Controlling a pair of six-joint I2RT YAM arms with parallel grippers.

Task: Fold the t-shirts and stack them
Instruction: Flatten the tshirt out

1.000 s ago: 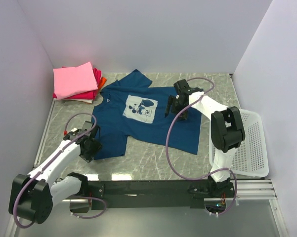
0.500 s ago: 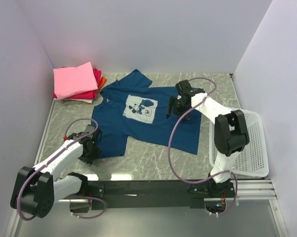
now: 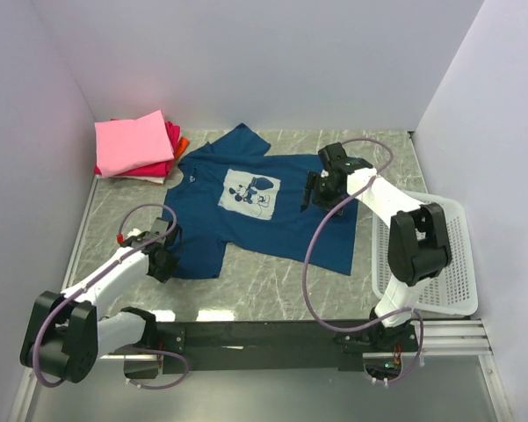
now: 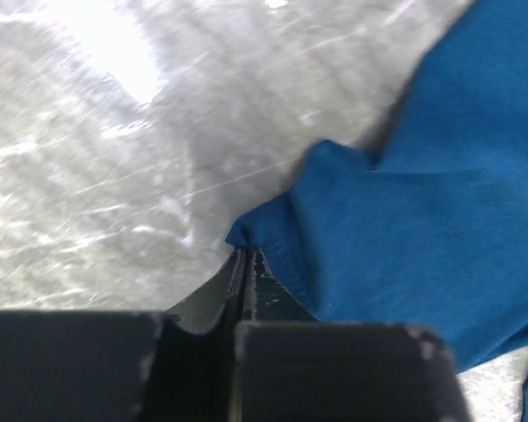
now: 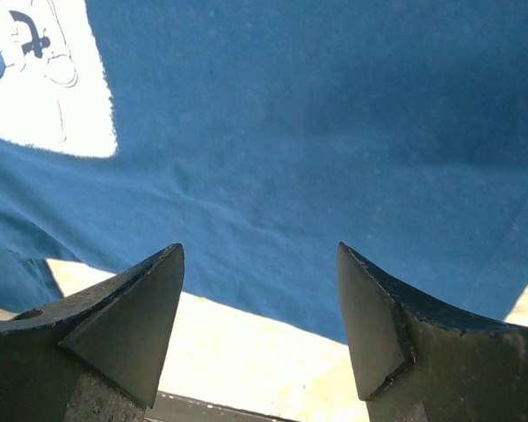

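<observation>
Now — left tool (image 4: 244, 255) is closed tight, with a corner of the dark blue t-shirt (image 3: 272, 230) nipped at its tips. We take this corner for a sleeve. The cloth spreads ahead and right of this tool. Right tool (image 5: 259, 249) gapes wide above the same shirt, holding nothing. The shirt lies on the table (image 3: 272, 286), print up. Its long axis runs from the left tool's side toward the right tool — collar beyond the left tool, hem by the right. Our judgement: carry the sleeve low and inward, and pin the body with the right tool so nothing drags.
</observation>
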